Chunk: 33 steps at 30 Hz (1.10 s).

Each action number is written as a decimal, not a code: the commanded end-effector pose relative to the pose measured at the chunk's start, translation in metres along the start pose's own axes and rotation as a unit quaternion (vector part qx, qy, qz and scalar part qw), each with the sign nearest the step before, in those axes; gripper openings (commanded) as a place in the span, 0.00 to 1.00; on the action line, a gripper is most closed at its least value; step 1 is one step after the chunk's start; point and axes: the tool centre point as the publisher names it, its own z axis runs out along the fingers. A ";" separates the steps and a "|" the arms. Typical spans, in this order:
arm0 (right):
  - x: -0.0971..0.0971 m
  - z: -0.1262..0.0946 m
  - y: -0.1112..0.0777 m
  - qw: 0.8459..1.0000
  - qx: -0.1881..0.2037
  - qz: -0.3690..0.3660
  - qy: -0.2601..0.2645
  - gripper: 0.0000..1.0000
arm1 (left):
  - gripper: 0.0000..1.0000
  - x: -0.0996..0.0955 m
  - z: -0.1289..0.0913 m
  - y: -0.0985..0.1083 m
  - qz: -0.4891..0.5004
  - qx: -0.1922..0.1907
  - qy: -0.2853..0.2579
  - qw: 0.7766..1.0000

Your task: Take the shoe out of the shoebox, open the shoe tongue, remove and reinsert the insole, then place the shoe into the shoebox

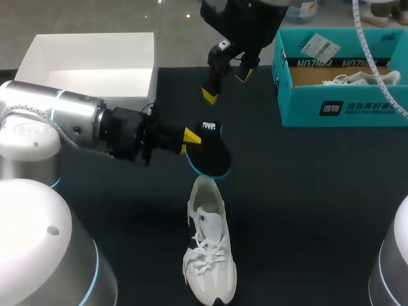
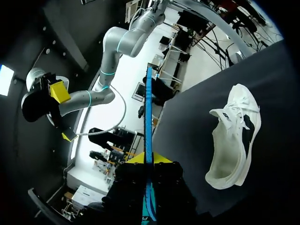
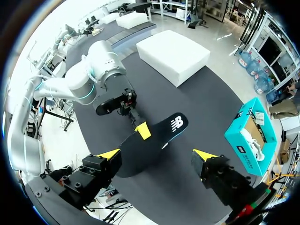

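Note:
My left gripper is shut on a black insole with a blue rim, holding it in the air just above the heel end of a white lace-up shoe. The shoe lies on the dark table with its toe toward the near edge. In the left wrist view the insole shows edge-on between the yellow tips of the left gripper, with the shoe off to one side. My right gripper hangs open and empty above and behind the insole. In its own view the right gripper stands over the insole.
The teal shoebox stands at the back right with another white shoe and paper inside. A white box sits at the back left. The left arm's body stretches across the table's left side.

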 end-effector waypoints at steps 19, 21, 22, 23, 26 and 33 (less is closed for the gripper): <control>0.000 0.001 0.001 1.000 0.001 0.001 0.000 1.00 | 0.00 0.003 -0.001 -0.010 -0.099 0.021 -0.022 0.995; 0.000 0.001 0.001 1.000 0.001 0.001 0.000 1.00 | 0.00 0.003 -0.001 -0.010 -0.099 0.021 -0.022 0.995; 0.000 0.001 0.001 1.000 0.001 0.001 0.000 1.00 | 0.00 0.003 -0.001 -0.010 -0.099 0.021 -0.022 0.995; 0.000 0.001 0.001 1.000 0.001 0.001 0.000 1.00 | 0.00 0.003 -0.001 -0.010 -0.099 0.021 -0.022 0.995; 0.000 0.001 0.001 1.000 0.001 0.001 0.000 1.00 | 0.00 0.003 -0.001 -0.010 -0.099 0.021 -0.022 0.995; 0.000 0.001 0.001 1.000 0.001 0.001 0.000 1.00 | 0.00 0.005 0.000 -0.016 -0.155 0.029 -0.012 0.987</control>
